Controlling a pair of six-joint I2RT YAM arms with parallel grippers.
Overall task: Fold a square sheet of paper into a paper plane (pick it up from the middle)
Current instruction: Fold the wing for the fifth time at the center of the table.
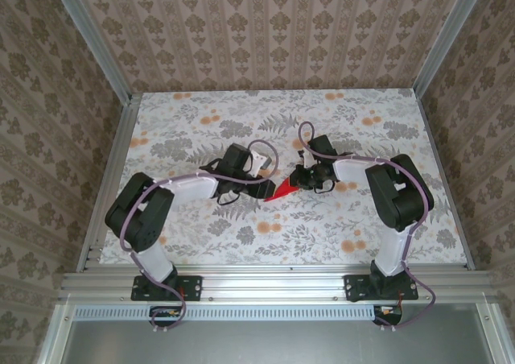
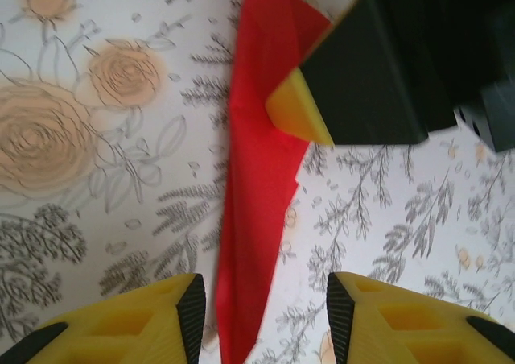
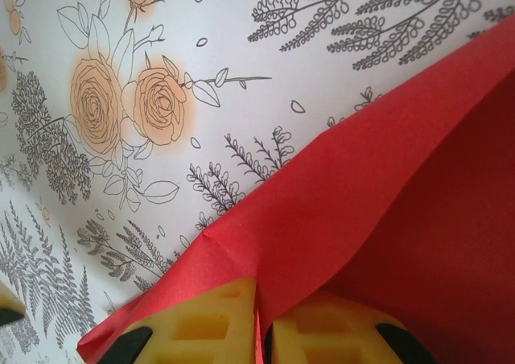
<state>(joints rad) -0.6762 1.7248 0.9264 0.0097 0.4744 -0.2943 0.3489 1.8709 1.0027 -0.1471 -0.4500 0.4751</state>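
**Status of Fingers and Paper Plane**

The left fingers (image 2: pixel 121 324) stood open in the left wrist view, one on each side of the narrow near end of the paper plane (image 2: pixel 257 179). The left pad was just beside the red paper and the right pad stood farther off. Floral worktop (image 2: pixel 88 243) showed in both gaps, and neither pad appeared to touch the plane.

The right fingers (image 3: pixel 201 328) were closed on the paper plane, with a red edge pinched in the slit between the two yellow tips. In the left wrist view, one yellow tip of the right fingers lay against the far half of the plane, on its right side.

The plane was a slim, creased red strip. In the overhead view it sat between the two wrists, with the left arm to the plane's left and the right arm to its right. Whether the pinched end was raised off the worktop could not be determined.
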